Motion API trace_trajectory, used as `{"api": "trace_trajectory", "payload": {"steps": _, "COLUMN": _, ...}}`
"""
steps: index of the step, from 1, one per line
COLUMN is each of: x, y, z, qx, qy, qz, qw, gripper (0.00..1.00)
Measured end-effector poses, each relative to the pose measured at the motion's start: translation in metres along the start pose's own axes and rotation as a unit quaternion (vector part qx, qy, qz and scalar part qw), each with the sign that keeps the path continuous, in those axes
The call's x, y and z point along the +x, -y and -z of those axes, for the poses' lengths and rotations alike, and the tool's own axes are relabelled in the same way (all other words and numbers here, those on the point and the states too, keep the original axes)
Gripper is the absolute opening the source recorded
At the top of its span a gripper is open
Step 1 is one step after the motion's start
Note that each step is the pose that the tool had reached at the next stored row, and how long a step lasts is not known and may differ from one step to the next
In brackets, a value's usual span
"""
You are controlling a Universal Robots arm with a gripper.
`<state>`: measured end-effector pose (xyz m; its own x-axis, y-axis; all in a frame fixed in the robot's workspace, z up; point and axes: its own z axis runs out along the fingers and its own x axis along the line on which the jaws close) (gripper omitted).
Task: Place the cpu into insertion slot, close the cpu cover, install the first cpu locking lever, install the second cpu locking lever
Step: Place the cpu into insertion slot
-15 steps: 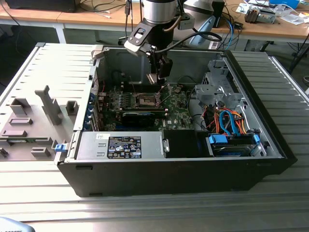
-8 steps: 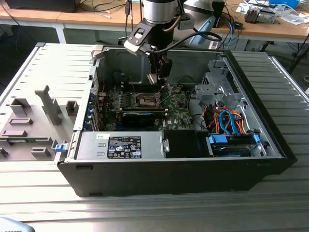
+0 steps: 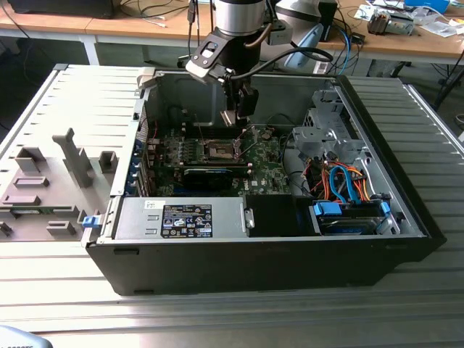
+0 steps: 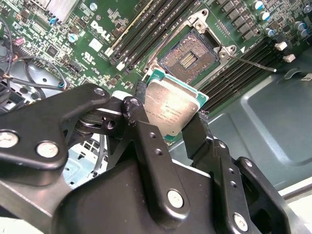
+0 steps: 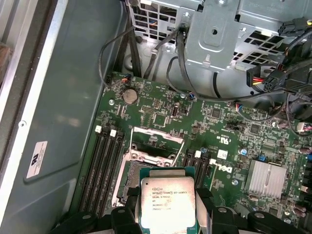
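My gripper (image 3: 230,116) hangs inside the open computer case, shut on the cpu (image 4: 171,108), a flat square chip with a dull silver top and a green edge. Black fingers (image 4: 146,131) clamp it on two opposite sides, and it also shows in the first wrist view (image 5: 167,202). The insertion slot (image 4: 189,57) lies on the green motherboard (image 3: 261,170) just below the chip, brownish centre bare; the chip is above it, apart from it. The cpu cover (image 5: 156,142) stands open at the socket's right edge in the exterior view. A thin locking lever (image 4: 253,63) sticks out beside the socket.
A metal drive cage (image 3: 330,138) with orange and blue cables (image 3: 348,181) fills the case on the exterior view's right. The power supply (image 3: 188,217) sits along the front wall. Black memory slots (image 5: 105,165) flank the socket; a finned heatsink (image 5: 265,178) stands nearby.
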<state>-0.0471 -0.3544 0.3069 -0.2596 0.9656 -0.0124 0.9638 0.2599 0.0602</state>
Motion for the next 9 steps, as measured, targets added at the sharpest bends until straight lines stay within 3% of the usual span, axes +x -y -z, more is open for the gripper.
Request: {"api": "trace_trajectory", "payload": {"steps": 9, "x": 0.0000, "y": 0.0000, "z": 0.0000, "qx": 0.0002, "qy": 0.0008, "qz": -0.006, "qw": 0.99998, "gripper": 0.55}}
